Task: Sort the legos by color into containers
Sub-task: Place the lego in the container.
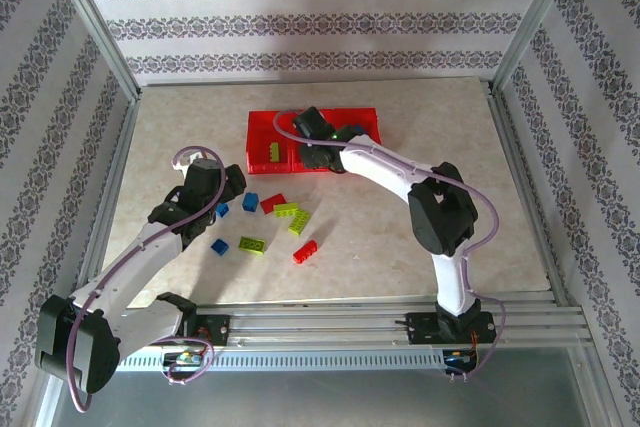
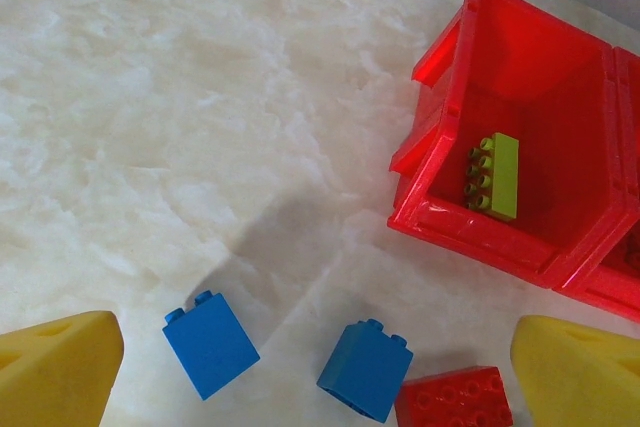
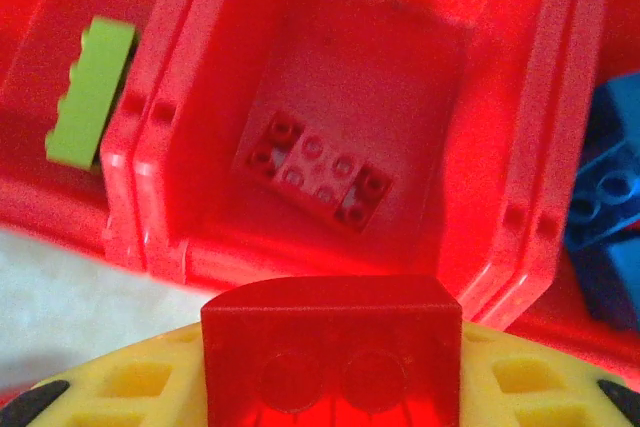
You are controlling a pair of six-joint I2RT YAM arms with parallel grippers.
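Observation:
The containers [image 1: 262,127] are a red tray of three bins at the back of the table. My right gripper [image 3: 330,387] is shut on a red lego [image 3: 330,342] and holds it above the middle bin [image 3: 300,247]. Another red lego [image 3: 318,169] lies in that bin. A lime green lego [image 3: 92,89] lies in the left bin and blue legos [image 3: 605,197] in the right one. My left gripper [image 2: 320,372] hangs open over two blue legos [image 2: 210,343] [image 2: 365,369] and a red lego [image 2: 455,399] on the table.
More loose legos lie mid-table: green ones [image 1: 287,210] [image 1: 251,245], a red one [image 1: 305,251] and a blue one [image 1: 219,246]. Metal frame rails and patterned walls border the table. The right arm [image 1: 390,172] reaches across to the tray.

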